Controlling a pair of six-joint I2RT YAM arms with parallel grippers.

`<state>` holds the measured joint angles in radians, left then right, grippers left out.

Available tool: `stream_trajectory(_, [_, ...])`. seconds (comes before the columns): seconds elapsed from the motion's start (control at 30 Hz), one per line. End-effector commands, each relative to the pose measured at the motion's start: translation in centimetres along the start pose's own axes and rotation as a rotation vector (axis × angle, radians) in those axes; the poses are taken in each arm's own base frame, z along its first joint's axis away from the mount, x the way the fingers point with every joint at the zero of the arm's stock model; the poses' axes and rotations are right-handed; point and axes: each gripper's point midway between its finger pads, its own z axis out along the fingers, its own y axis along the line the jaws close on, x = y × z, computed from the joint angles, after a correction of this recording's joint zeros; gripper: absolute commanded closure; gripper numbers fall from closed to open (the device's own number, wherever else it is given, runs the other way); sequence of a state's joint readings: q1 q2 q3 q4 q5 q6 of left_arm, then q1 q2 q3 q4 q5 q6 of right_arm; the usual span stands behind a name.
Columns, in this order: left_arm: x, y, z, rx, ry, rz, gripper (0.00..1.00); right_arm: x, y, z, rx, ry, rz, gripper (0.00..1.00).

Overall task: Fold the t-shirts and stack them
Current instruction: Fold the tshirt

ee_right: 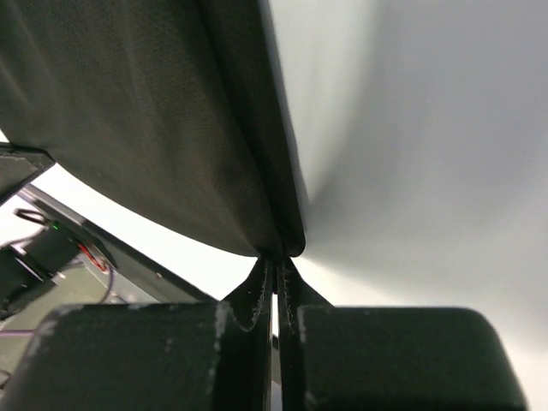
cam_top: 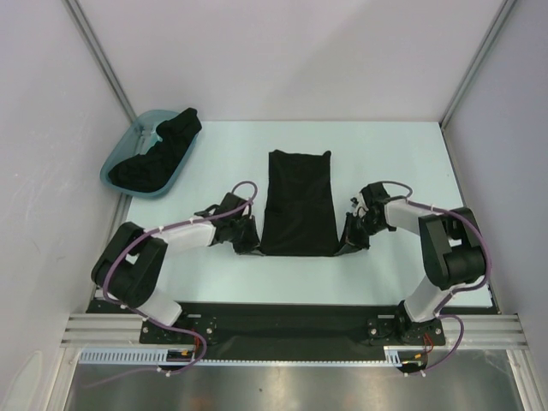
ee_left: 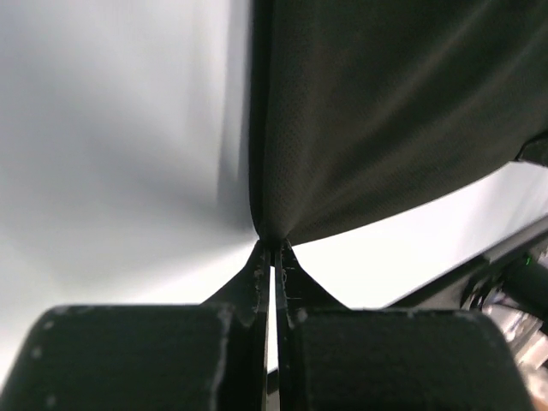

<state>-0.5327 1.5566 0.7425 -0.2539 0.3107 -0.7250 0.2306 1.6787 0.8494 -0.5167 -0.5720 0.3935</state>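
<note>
A black t-shirt (cam_top: 297, 201) lies on the pale table as a long strip folded lengthwise, narrower at the far end. My left gripper (cam_top: 251, 244) is shut on its near left corner. My right gripper (cam_top: 351, 238) is shut on its near right corner. In the left wrist view the gripper (ee_left: 274, 246) pinches the cloth's corner, and the t-shirt (ee_left: 385, 111) fans up and to the right. In the right wrist view the gripper (ee_right: 278, 254) clamps the other corner, with the t-shirt (ee_right: 145, 111) spreading up and to the left. Another black t-shirt (cam_top: 158, 154) lies crumpled in the tub.
A teal plastic tub (cam_top: 110, 175) sits at the far left corner of the table (cam_top: 394, 163). White walls enclose the table on the left, back and right. The black base rail (cam_top: 282, 321) of the arms runs along the near edge.
</note>
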Motion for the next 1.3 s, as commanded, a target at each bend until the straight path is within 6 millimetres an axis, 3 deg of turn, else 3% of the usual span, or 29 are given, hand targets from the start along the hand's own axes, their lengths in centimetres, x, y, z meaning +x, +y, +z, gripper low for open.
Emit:
stream_trajectory(0.0, [1.8,-0.6,-1.0,0.029,0.038,0.040,1.00,2.0,0.1,-0.7,0.039,0.008,-0.006,1.00])
stream_trajectory(0.03, [2.3,-0.3,-1.2,0.020,0.060,0.038,0.95,2.1,0.0,-0.9,0.050,0.001,-0.012,0.99])
stream_trajectory(0.07, [2.4,-0.3,-1.4,0.018,0.063,0.051,0.60,2.3,0.1,-1.5,0.061,-0.005,-0.013,0.87])
stream_trajectory(0.1, [2.0,-0.4,-1.7,0.013,0.050,0.068,0.48,2.0,0.1,-1.9,0.073,-0.019,-0.015,0.64])
stream_trajectory(0.17, [0.9,-0.8,-3.2,0.007,-0.018,0.125,0.33,1.7,-0.3,-3.0,0.127,-0.040,-0.032,0.51])
stream_trajectory(0.2, [-0.3,-1.3,-4.0,0.011,-0.066,0.139,0.31,0.4,0.4,-3.9,0.138,-0.075,-0.058,0.44])
stream_trajectory(0.27, [-1.8,-2.1,-5.2,0.005,-0.124,0.187,0.32,-0.7,0.1,-5.1,0.206,-0.091,-0.083,0.43])
stream_trajectory(0.33, [-4.1,-4.2,-6.4,0.028,-0.178,0.237,0.35,-3.2,1.6,-6.5,0.217,-0.151,-0.122,0.43])
stream_trajectory(0.4, [-5.7,-5.9,-6.3,0.060,-0.196,0.258,0.42,-4.7,2.6,-6.1,0.201,-0.154,-0.138,0.45])
stream_trajectory(0.43, [-6.6,-6.9,-6.0,0.097,-0.213,0.274,0.44,-6.4,4.3,-6.5,0.159,-0.192,-0.162,0.46])
stream_trajectory(0.5, [-7.7,-9.0,-5.6,0.189,-0.193,0.277,0.57,-7.9,5.1,-4.9,0.130,-0.168,-0.149,0.55])
stream_trajectory(0.53, [-8.4,-9.3,-4.1,0.215,-0.178,0.259,0.63,-9.4,6.6,-4.9,0.084,-0.193,-0.168,0.59])
stream_trajectory(0.57, [-8.4,-9.8,-3.5,0.243,-0.158,0.251,0.77,-10.2,7.0,-4.3,0.070,-0.191,-0.160,0.64])
stream_trajectory(0.6, [-9.4,-10.2,-3.1,0.254,-0.161,0.233,0.82,-10.9,7.3,-3.8,0.056,-0.191,-0.158,0.75])
stream_trajectory(0.63, [-9.7,-9.9,-1.5,0.260,-0.136,0.219,0.86,-12.2,7.4,-2.8,0.052,-0.196,-0.155,0.80])
stream_trajectory(0.7, [-10.7,-10.4,-0.6,0.279,-0.125,0.207,0.93,-13.2,7.3,-1.9,0.056,-0.192,-0.157,0.92])
stream_trajectory(0.73, [-11.0,-10.1,0.6,0.275,-0.117,0.202,0.94,-13.8,6.8,-0.9,0.064,-0.180,-0.148,0.95])
stream_trajectory(0.8, [-11.6,-10.3,1.1,0.281,-0.110,0.196,0.96,-14.8,7.0,-0.4,0.054,-0.186,-0.147,0.98])
stream_trajectory(1.0, [-12.3,-8.7,2.8,0.246,-0.088,0.170,0.98,-16.0,6.3,1.1,0.034,-0.172,-0.125,1.00])
stream_trajectory(1.2, [-15.2,-6.4,3.7,0.199,-0.134,0.154,0.98,-17.4,4.8,1.5,0.022,-0.186,-0.088,1.00])
stream_trajectory(1.27, [-15.6,-5.4,4.9,0.169,-0.128,0.161,0.98,-18.2,4.3,1.4,0.020,-0.199,-0.080,1.00])
